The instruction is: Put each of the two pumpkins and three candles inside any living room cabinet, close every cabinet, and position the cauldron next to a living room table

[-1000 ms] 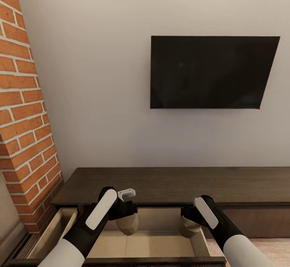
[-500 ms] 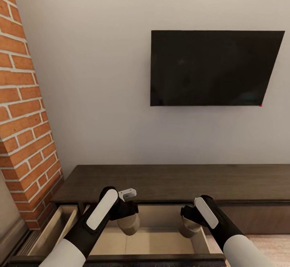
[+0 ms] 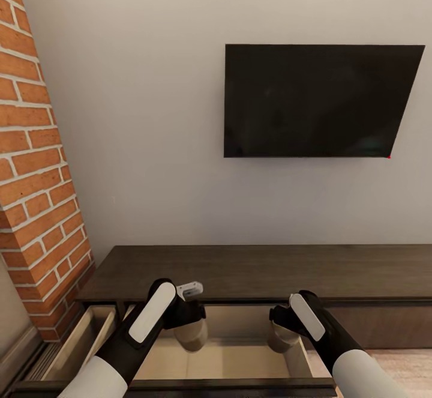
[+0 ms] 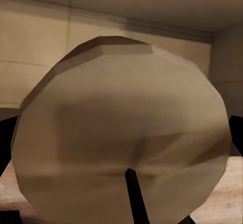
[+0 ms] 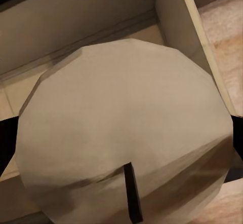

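My left gripper [image 3: 191,326] is shut on a beige-tan candle [image 3: 192,336] that hangs over the open drawer [image 3: 222,359] of the long dark-brown cabinet [image 3: 258,272]. That candle's faceted end looms close in the left wrist view [image 4: 121,148], with the drawer's pale back wall behind it. A second candle [image 3: 281,339] sits in my right gripper [image 3: 281,329], which is shut on it near the drawer's right wall. In the right wrist view this candle [image 5: 124,143] covers most of the drawer floor. No pumpkins are in sight.
A second drawer [image 3: 81,341] stands open at the left, next to the red brick fireplace [image 3: 36,182]. A black TV [image 3: 318,101] hangs on the pale wall above the cabinet top. Wood floor [image 3: 408,365] runs along the right.
The head view tipped down a little a second ago and has been nearly still since. Both grippers hold their candles at about the same spot over the drawer.
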Available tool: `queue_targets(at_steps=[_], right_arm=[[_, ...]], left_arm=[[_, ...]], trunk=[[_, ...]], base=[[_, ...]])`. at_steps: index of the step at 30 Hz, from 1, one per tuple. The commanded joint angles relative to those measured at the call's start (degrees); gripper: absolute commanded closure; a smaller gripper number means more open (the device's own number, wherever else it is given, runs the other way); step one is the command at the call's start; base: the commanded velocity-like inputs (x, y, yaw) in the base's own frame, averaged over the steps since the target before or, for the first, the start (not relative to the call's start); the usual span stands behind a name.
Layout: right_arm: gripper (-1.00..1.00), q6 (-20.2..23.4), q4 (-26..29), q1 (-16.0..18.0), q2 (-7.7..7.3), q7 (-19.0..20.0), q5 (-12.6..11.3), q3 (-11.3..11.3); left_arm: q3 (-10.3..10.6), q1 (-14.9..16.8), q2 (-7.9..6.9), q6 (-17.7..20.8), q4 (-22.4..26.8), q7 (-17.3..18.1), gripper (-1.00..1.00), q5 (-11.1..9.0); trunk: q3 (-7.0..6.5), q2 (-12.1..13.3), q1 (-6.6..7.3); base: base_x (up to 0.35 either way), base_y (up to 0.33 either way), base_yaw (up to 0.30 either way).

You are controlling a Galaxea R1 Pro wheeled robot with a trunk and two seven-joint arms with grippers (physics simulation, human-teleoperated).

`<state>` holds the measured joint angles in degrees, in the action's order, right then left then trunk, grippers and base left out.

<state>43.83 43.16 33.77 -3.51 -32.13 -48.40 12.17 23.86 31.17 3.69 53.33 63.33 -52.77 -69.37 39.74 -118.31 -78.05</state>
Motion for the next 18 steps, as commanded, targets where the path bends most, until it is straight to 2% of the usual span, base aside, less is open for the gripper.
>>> queue_targets(at_steps=[1, 5, 7, 8, 9, 14, 16, 18], right_arm=[[1.0, -0.01, 0.02, 0.05, -0.05, -0.56, -0.61, 0.31], [1.0, -0.05, -0.23, 0.73, 0.1, -0.57, -0.6, 0.55], [1.0, -0.11, -0.41, 1.97, 0.62, -0.57, -0.68, 1.48], [1.0, -0.01, -0.47, 2.8, 1.21, -0.72, -0.67, 2.46], [1.0, 0.1, -0.49, 3.29, 1.63, -0.91, -0.66, 2.96], [1.0, 0.25, -1.11, 4.62, 2.83, -1.37, -0.62, 3.95], [1.0, -0.06, -4.41, 6.38, 3.29, -1.38, -0.52, 4.39], [1.0, -0.32, -8.06, 7.9, 4.22, -1.35, -0.44, 5.47]], left_arm=[[0.04, 0.1, 0.0, -0.04, -0.39, -0.58, 1.0, -0.58], [0.04, 0.31, 0.0, -0.06, -1.79, -0.51, 1.0, -0.56], [0.04, 0.6, -0.02, -0.07, -2.95, 0.13, 1.0, -0.42], [0.04, 1.38, -0.07, -0.07, -4.09, 1.76, 1.0, 0.26], [0.04, 1.86, -0.11, -0.07, -5.34, 3.29, 1.0, 1.15], [-0.17, 3.53, -0.04, -0.83, -10.04, 14.32, 1.0, 10.75], [-0.22, 5.28, 0.06, -2.17, -13.8, 17.78, 1.0, 13.4], [-0.22, 7.69, 0.34, -3.78, -18.41, 19.05, 1.0, 14.22]], trunk=[[0.06, -0.03, 0.01], [0.06, -0.03, 0.01], [0.06, -0.03, 0.01], [0.06, -0.03, 0.01], [0.06, -0.03, 0.01], [0.06, -0.03, 0.01], [0.06, -0.03, 0.01], [0.06, -0.03, 0.01]], base=[[0.0, 0.0, 0.0], [0.0, 0.0, 0.0], [0.0, 0.0, 0.0], [0.0, 0.0, 0.0], [0.0, 0.0, 0.0], [0.0, 0.0, 0.0], [0.0, 0.0, 0.0], [0.0, 0.0, 0.0]])
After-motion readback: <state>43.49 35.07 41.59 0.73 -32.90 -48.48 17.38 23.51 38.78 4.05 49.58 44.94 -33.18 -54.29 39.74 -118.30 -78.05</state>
